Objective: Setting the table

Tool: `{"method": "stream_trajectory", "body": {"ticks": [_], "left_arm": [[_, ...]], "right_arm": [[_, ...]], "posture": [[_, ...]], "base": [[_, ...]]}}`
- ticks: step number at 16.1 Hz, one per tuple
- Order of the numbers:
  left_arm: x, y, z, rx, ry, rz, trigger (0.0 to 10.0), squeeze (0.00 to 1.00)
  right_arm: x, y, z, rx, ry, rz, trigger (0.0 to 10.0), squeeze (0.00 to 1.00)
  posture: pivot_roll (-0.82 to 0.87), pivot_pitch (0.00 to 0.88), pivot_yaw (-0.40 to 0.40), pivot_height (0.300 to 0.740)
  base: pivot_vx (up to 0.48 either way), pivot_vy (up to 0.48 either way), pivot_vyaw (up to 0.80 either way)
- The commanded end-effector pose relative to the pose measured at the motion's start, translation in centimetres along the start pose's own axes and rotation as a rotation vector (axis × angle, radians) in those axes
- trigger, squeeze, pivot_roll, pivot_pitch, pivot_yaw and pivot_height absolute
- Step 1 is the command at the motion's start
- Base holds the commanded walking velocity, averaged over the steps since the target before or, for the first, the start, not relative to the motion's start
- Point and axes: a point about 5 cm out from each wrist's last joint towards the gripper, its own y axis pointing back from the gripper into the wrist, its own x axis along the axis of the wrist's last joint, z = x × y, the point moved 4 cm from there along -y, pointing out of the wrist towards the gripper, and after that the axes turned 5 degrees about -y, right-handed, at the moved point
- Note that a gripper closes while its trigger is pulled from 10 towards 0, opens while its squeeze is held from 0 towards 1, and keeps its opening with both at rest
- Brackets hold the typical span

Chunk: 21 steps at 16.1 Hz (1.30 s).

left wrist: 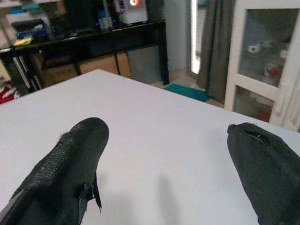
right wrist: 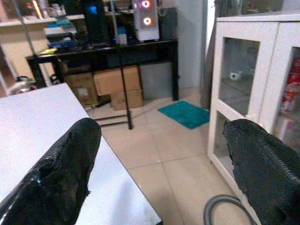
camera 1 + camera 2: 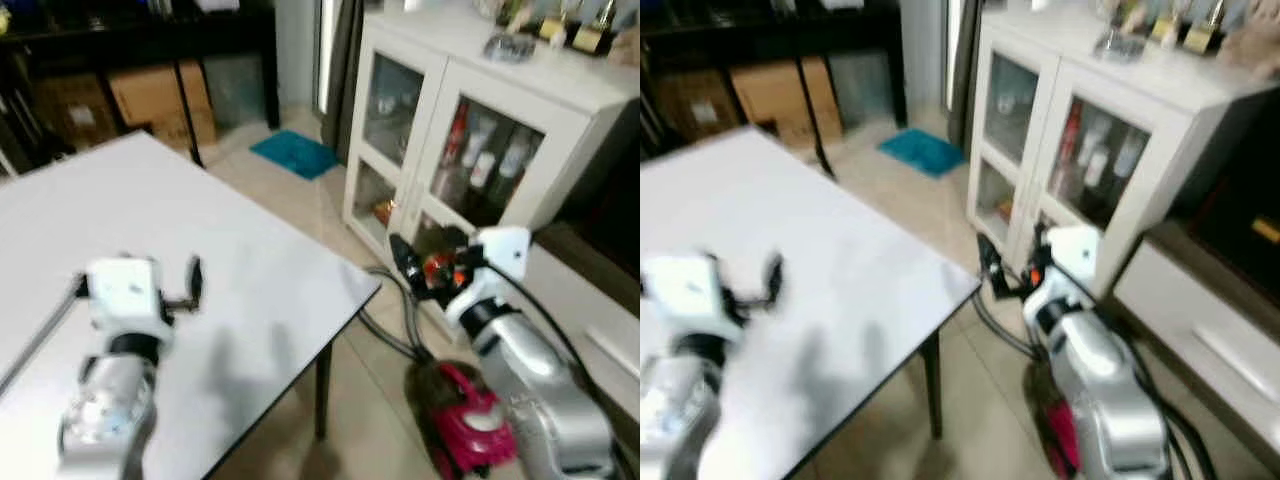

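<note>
A bare white table (image 3: 240, 250) takes up the left half of the eye views, with no tableware on it. My left gripper (image 1: 168, 159) hovers low over the table near its front, open, with nothing between its fingers. Past the table's right edge, my right gripper (image 2: 161, 164) hangs open and empty over the tiled floor. It is well short of the glass doors of a white cabinet (image 3: 470, 130).
Bottles stand behind the cabinet's glass. A red vacuum cleaner (image 3: 470, 420) with a grey hose lies on the floor under my right arm. Beyond the table's far corner are a teal mat (image 3: 293, 152), cardboard boxes (image 3: 160, 95) and a black desk (image 2: 108, 49).
</note>
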Motion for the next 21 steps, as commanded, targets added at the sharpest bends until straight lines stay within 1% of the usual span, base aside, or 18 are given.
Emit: {"method": "stream_trajectory", "body": {"ticks": [1,2,4,5,6,7,8,9,10,11,13,14,15,16,18,19,20,21], "left_arm": [[0.6,0.3,0.1,-0.014,-0.017,0.017,10.0,0.0],[0.4,0.2,0.2,-0.015,-0.007,0.018,10.0,0.0],[0.2,0.1,-0.3,0.003,0.0,0.012,10.0,0.0],[-0.1,-0.1,-0.7,0.032,-0.007,0.0,10.0,0.0],[0.1,-0.2,-1.2,0.055,0.0,0.0,10.0,0.0],[0.3,-0.1,-1.4,0.066,0.008,0.005,10.0,0.0],[0.1,0.3,-1.5,0.07,-0.026,0.004,10.0,0.0],[0.0,0.6,-1.8,0.089,-0.018,-0.003,10.0,0.0],[0.0,0.8,-2.0,0.107,0.008,-0.008,10.0,0.0],[-0.5,0.9,-2.4,0.134,0.061,-0.027,10.0,0.0],[-0.9,0.7,-2.3,0.138,0.039,-0.046,10.0,0.0],[-0.8,0.5,-2.1,0.128,0.013,-0.036,10.0,0.0],[-0.7,0.4,-1.9,0.116,0.006,-0.027,10.0,0.0],[-0.7,0.1,-1.9,0.112,0.008,-0.028,10.0,0.0],[-0.1,-0.8,-2.0,0.093,-0.007,0.0,10.0,0.0],[0.3,-1.4,-1.6,0.063,-0.043,0.022,10.0,0.0],[0.7,-1.8,-1.2,0.026,-0.058,0.039,10.0,0.0],[0.9,-2.0,-0.9,-0.007,-0.039,0.05,10.0,0.0]], "right_arm": [[-0.2,0.1,-0.1,0.011,-0.025,-0.017,10.0,1.0],[-0.2,0.1,-0.2,0.003,-0.021,-0.018,10.0,1.0],[-0.2,0.0,-0.4,-0.014,-0.023,-0.011,10.0,1.0],[-0.5,-0.1,-0.6,-0.025,-0.028,-0.014,10.0,1.0],[-0.6,-0.3,-0.9,-0.02,-0.024,-0.019,10.0,1.0],[-0.7,-0.4,-0.9,-0.015,-0.024,-0.024,10.0,1.0],[-1.3,-0.7,-0.6,-0.017,-0.022,-0.04,10.0,1.0],[-1.6,-1.0,-0.8,0.002,-0.014,-0.056,10.0,1.0],[-1.6,-1.1,-0.9,0.009,-0.007,-0.057,10.0,1.0],[-1.2,-1.6,-1.0,0.013,0.007,-0.058,10.0,1.0],[-1.1,-1.8,-0.2,-0.012,0.058,-0.055,10.0,1.0],[-1.1,-1.8,0.2,-0.02,0.068,-0.045,10.0,1.0],[-1.1,-1.7,0.5,-0.035,0.06,-0.022,10.0,1.0],[-1.3,-1.6,0.8,-0.059,0.071,-0.016,10.0,1.0],[-1.5,-1.1,0.9,-0.086,0.052,-0.037,10.0,1.0],[-2.1,-0.7,1.2,-0.104,0.057,-0.05,10.0,1.0],[-2.3,-0.4,1.4,-0.123,0.038,-0.05,10.0,1.0],[-2.2,0.1,1.5,-0.142,0.026,-0.044,10.0,1.0]], "posture": [[-0.05,0.001,0.037,0.74],[-0.05,0.0,0.035,0.74],[-0.06,0.0,0.034,0.74],[-0.04,0.0,0.031,0.74],[-0.02,0.0,0.025,0.74],[-0.01,0.0,0.017,0.74],[0.01,0.0,0.003,0.74],[0.02,0.0,-0.001,0.74],[0.02,0.0,-0.001,0.74],[0.01,0.0,-0.018,0.74],[0.02,0.0,-0.031,0.74],[0.02,0.0,-0.03,0.74],[0.02,0.0,-0.03,0.74],[-0.01,0.0,-0.004,0.74],[-0.01,0.0,0.016,0.74],[-0.02,0.0,0.037,0.74],[-0.02,0.0,0.049,0.74],[-0.04,0.0,0.069,0.74]], "base": [[0.0,0.0,0.8],[0.0,0.0,0.8],[0.0,0.0,0.8],[0.0,0.0,0.8],[0.0,0.0,0.8],[0.0,0.0,0.8],[0.0,0.0,0.8],[0.0,0.0,0.8],[0.0,0.0,0.8],[0.0,0.0,0.8],[0.0,0.0,0.8],[0.0,0.0,0.8],[0.0,0.0,0.8],[0.0,0.0,0.8],[0.0,0.0,0.8],[0.0,0.0,0.8],[0.0,0.0,0.8],[0.0,0.0,0.8]]}}
